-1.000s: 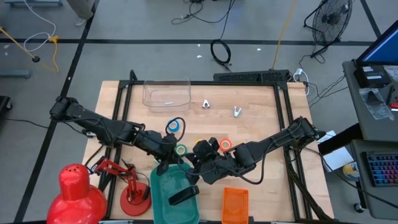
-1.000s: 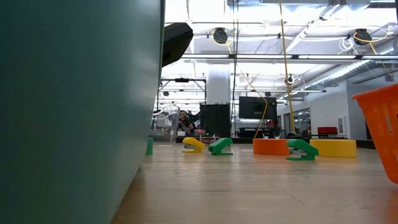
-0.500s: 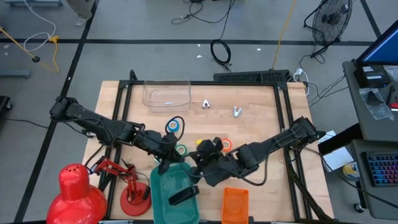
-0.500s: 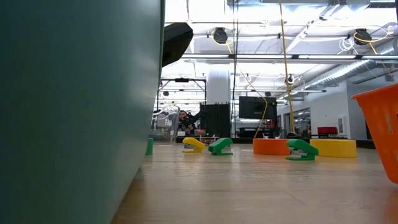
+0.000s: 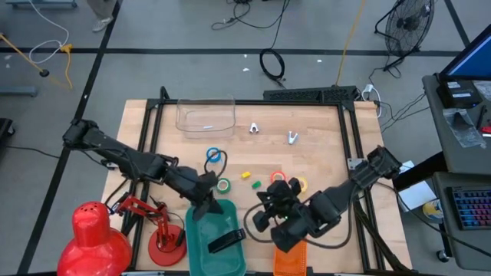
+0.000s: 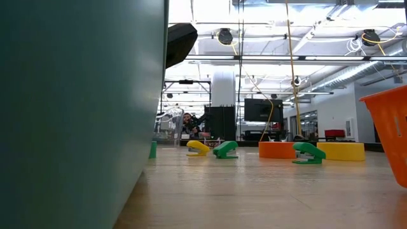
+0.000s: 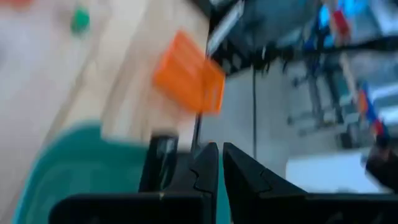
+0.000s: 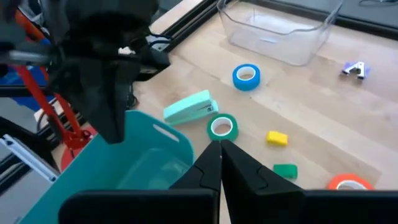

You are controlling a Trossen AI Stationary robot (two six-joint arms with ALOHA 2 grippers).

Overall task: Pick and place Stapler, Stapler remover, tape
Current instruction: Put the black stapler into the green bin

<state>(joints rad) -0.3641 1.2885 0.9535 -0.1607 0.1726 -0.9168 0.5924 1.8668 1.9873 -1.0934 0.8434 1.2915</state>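
Note:
My left gripper hovers shut and empty over the far rim of the teal bin, which holds a black stapler. My right gripper hangs shut and empty between the teal bin and the orange bin. A pale teal stapler rests on the table beside the green tape. The blue tape, orange tape and yellow tape lie flat. Two staple removers sit at the far side.
A clear tub stands at the far left. Small yellow and green pieces lie among the tapes. A red lamp stands at the near left corner. Bare wood shows to the far right.
My right gripper has moved right, away from the teal bin, and turned at the wrist, still shut. The yellow piece, green piece and yellow tape now show where the arm covered them.

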